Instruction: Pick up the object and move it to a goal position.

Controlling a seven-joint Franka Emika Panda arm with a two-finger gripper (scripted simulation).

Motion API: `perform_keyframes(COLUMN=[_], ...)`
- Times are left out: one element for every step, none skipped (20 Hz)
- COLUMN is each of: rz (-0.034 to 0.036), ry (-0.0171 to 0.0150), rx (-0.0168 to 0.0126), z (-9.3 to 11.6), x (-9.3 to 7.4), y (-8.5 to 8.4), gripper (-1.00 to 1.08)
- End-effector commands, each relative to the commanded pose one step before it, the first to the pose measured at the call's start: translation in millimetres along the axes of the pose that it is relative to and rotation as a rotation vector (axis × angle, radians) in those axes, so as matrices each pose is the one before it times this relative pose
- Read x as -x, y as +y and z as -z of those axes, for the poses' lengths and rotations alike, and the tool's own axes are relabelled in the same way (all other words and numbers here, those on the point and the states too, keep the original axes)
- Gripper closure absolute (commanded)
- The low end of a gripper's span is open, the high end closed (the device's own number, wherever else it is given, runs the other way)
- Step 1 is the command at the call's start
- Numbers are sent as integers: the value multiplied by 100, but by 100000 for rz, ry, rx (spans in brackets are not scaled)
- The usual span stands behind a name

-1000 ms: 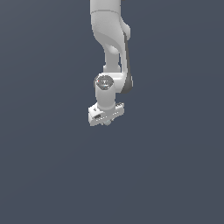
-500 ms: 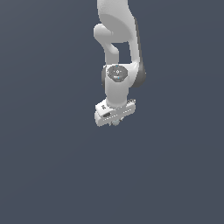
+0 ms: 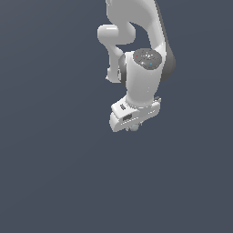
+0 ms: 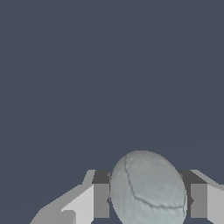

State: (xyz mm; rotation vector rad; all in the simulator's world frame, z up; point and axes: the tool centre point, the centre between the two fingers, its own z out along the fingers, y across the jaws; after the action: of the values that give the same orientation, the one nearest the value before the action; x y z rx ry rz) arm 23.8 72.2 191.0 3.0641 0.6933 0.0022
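The hand clasps the ball between both fingers, amid plain dark grey.

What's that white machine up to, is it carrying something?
A single white robot arm is handling a small pale grey ball. The wrist view shows the ball sitting between the two fingers of the gripper, one finger on each side, so it appears gripped. In the exterior view the gripper hides nearly all of the ball, against a plain dark grey background.
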Motion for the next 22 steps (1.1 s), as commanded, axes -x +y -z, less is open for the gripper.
perform_keyframes(rz=[-105,0,0,0,0,0,0,-43,0,0,0,0,0,0,0,0,0,0,0,0,0,0], ry=[-98,0,0,0,0,0,0,-17,0,0,0,0,0,0,0,0,0,0,0,0,0,0], rx=[-46,0,0,0,0,0,0,-16,0,0,0,0,0,0,0,0,0,0,0,0,0,0], z=[1670,607,587,567,549,531,514,484,482,467,451,436,422,407,380,349,319,291,264,239,216,196], x=[-1463,-553,-537,-521,-507,-492,-479,-461,-453,-440,-428,-416,-404,-392,-368,-339,-312,-287,-263,-240,-219,-199], y=[-547,-205,-197,-190,-183,-176,-170,-132,-157,-151,-146,-140,-134,-128,-119,-108,-98,-88,-78,-69,-62,-55], gripper=[108,108,108,108,108,108,108,108,108,108,108,108,108,108,108,108,108,108,108,108,108,108])
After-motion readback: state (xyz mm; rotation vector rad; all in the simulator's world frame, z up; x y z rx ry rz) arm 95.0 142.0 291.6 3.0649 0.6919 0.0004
